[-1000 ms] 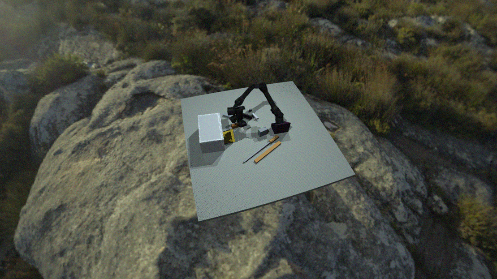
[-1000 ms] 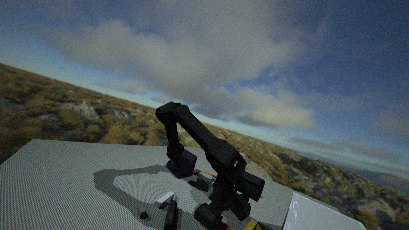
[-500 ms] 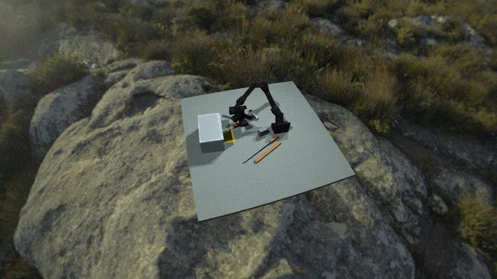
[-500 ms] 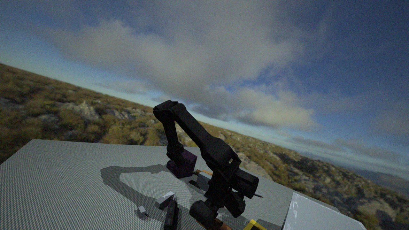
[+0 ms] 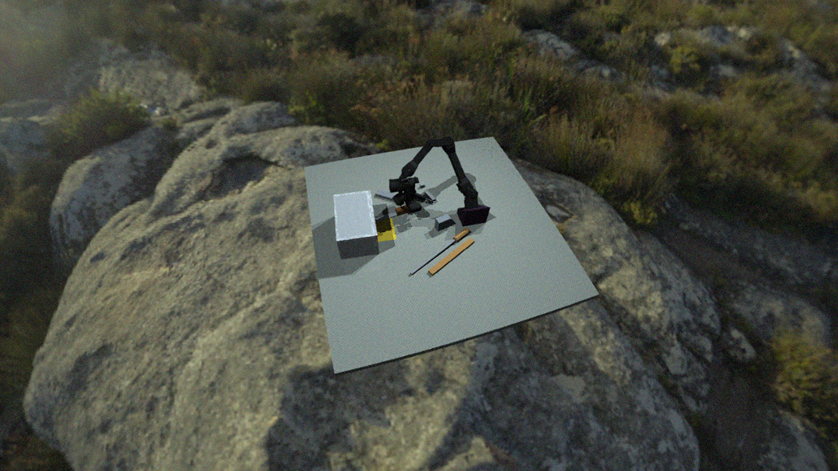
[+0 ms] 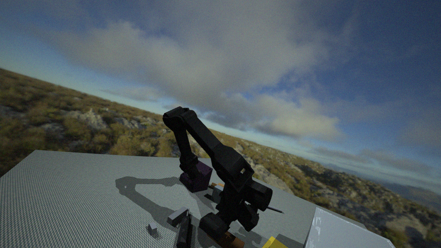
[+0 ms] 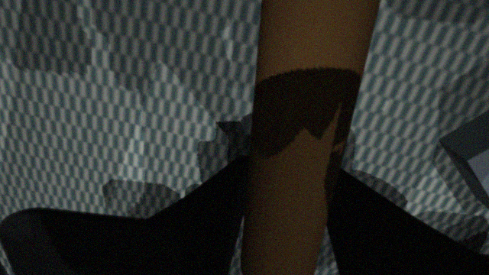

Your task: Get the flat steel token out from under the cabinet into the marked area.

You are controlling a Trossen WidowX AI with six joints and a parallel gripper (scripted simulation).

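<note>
The pale box-shaped cabinet stands on the table. The yellow marked area lies in front of it, partly in the arm's shadow. My gripper is shut on the orange-brown handle of a tool, low over the table beside the marked area. In the top view the tool's thin dark shaft points toward the cabinet; its tip is too small to make out. The steel token is not visible in any view.
A second orange-handled tool and a flat orange strip lie near the arm's base. A grey block stands by the base. A pale bar, small cube and black-handled tool lie behind the gripper.
</note>
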